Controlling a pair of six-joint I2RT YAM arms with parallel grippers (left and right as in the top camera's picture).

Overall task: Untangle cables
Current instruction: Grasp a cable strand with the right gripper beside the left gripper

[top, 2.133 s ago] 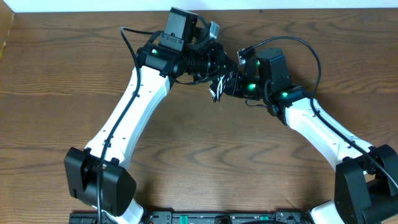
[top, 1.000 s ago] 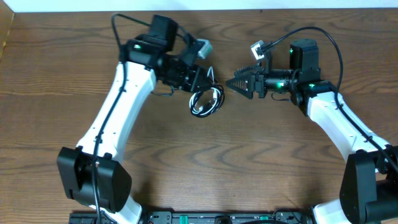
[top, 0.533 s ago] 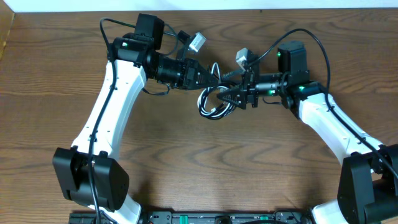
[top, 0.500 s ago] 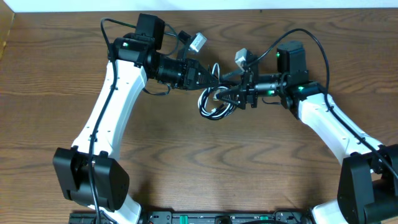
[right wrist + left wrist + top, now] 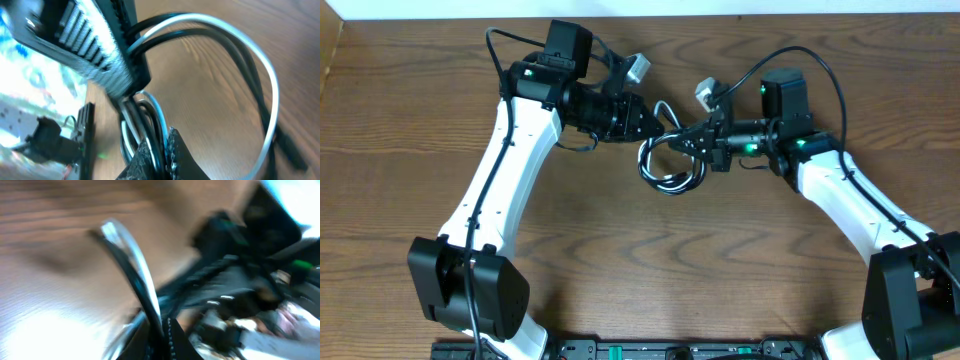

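A tangled bundle of black and white cables (image 5: 667, 165) hangs in loops between my two grippers above the wooden table (image 5: 640, 250). My left gripper (image 5: 658, 126) is shut on the bundle's upper left strands; in the blurred left wrist view a black and white cable (image 5: 135, 280) runs up from between the fingers. My right gripper (image 5: 688, 146) is shut on the bundle's right side; in the right wrist view black and white strands (image 5: 155, 135) pass between its fingers, and large loops (image 5: 240, 60) arc away over the wood. The left gripper's ridged finger (image 5: 95, 50) crosses that view.
The two arms meet at the table's far middle, fingertips a few centimetres apart. Each wrist's own black lead arcs above it, and a grey wrist camera (image 5: 638, 66) sits near the far edge. A wall edge (image 5: 640, 8) runs along the back.
The grippers were apart with the coil hanging from the left one. The right gripper moved left and shut on the coil. The bundle now hangs between both, slightly spread.
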